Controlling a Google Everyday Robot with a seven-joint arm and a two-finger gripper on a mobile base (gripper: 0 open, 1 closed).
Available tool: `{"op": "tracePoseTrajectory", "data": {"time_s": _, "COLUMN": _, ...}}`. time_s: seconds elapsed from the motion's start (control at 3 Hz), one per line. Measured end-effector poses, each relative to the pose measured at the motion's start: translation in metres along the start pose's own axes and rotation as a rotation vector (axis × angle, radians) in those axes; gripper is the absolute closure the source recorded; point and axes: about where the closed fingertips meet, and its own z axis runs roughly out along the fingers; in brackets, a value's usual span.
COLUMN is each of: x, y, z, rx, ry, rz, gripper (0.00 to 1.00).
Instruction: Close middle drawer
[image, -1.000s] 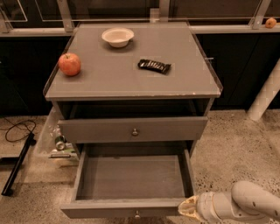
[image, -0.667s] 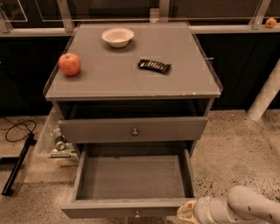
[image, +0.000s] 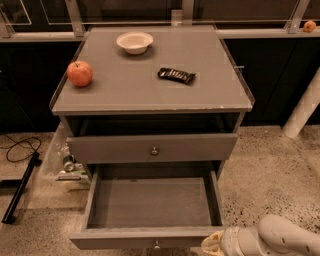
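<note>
Judging from how things lie, the closing has not yet been achieved: the wide, shallow grey box drawer with a small round metal knob, the middle drawer (image: 152, 202), is seen drawn far out of the grey cabinet (image: 150, 97), its bare floor fully exposed below the taller-fronted top grey drawer (image: 152, 148). The whole inward travel is left to be done.

The cream-tipped two-finger gripper (image: 212, 244) on the pale robot arm (image: 280, 240) is found at the lower right, just beside the right end of the drawer's flat front. Whether contact has been made cannot be told, but the gripper is slightly open and still opening.

The drawer's long axis is laid left to right across the view, parallel to the cabinet's front edge. Its front is turned toward the camera, so a push away from the camera, into the cabinet, would be called for.
</note>
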Motion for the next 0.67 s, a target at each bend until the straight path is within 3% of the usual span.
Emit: {"op": "tracePoseTrajectory", "data": {"time_s": 0.67, "x": 0.0000, "y": 0.0000, "z": 0.0000, "rx": 0.000, "ry": 0.000, "rz": 0.000, "gripper": 0.34}}
